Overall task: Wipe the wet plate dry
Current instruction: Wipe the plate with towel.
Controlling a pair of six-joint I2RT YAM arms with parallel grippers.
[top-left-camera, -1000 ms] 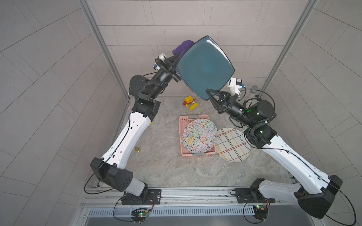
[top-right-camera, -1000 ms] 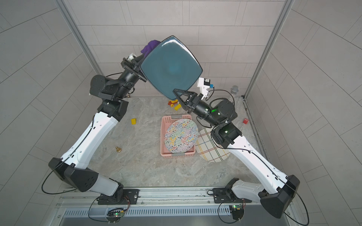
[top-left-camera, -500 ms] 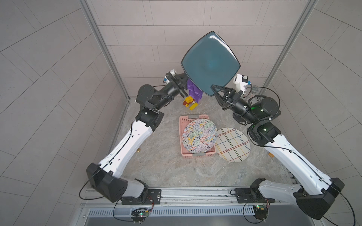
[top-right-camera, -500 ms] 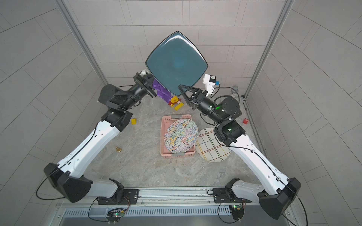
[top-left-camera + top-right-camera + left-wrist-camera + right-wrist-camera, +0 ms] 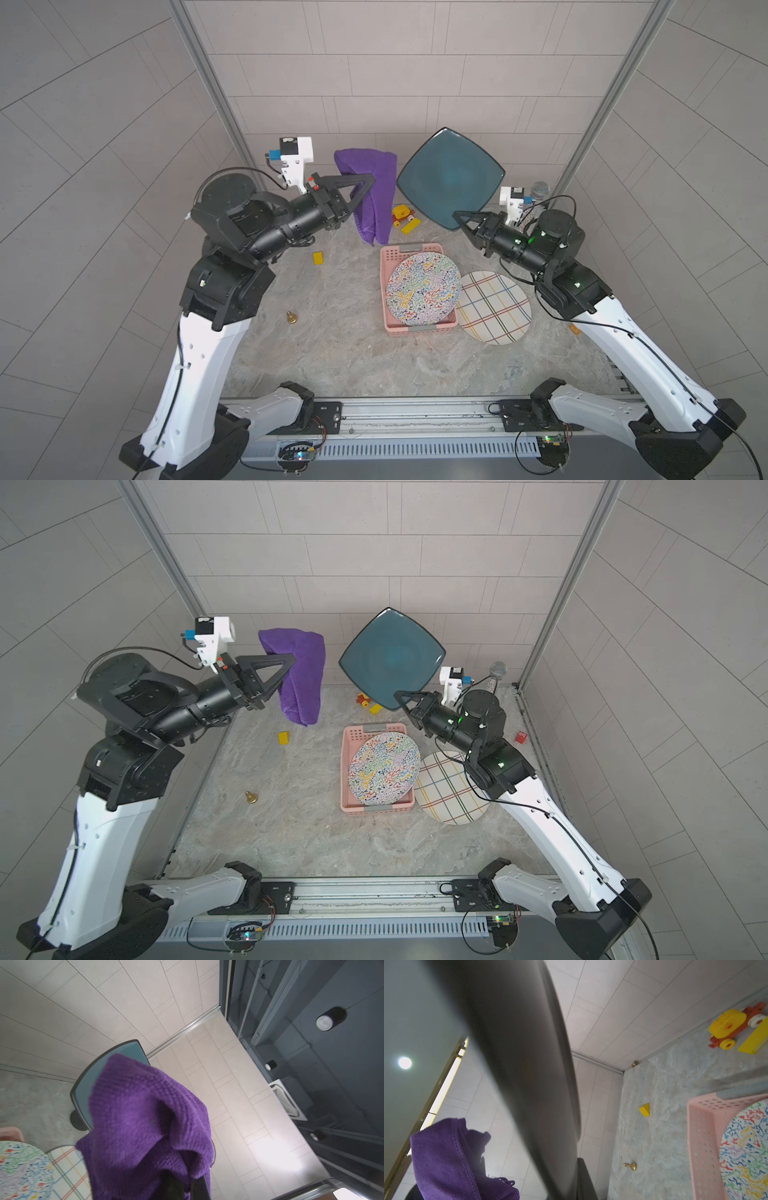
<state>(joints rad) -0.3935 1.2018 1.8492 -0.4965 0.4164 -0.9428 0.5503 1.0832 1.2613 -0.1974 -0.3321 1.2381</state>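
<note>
- While our right gripper [image 5: 456,215] is clamped on the lower corner of the teal square plate [image 5: 451,178], we hold that plate in the air, tilted up on edge, over the back of the table [image 5: 332,353] and near the rear wall.
- Our left gripper [image 5: 371,179] is closed on the purple cloth [image 5: 379,208], which hangs from its fingers in loose folds.
- We see cloth and plate just beside each other but apart in both top views, the cloth on the plate's left.
- Through the left wrist view, the cloth covers much of the plate's teal face behind it.
- Through the right wrist view, we see the plate's dark underside, close and blurred.
- Below us, a squiggle-patterned round plate [image 5: 424,289] rests in a pink basket [image 5: 384,291], with a plaid plate [image 5: 494,309] just beside the basket's right side.
- We also see a toy car [image 5: 402,215], a yellow block [image 5: 318,258] and a small brass bell [image 5: 291,318] scattered on the table.
</note>
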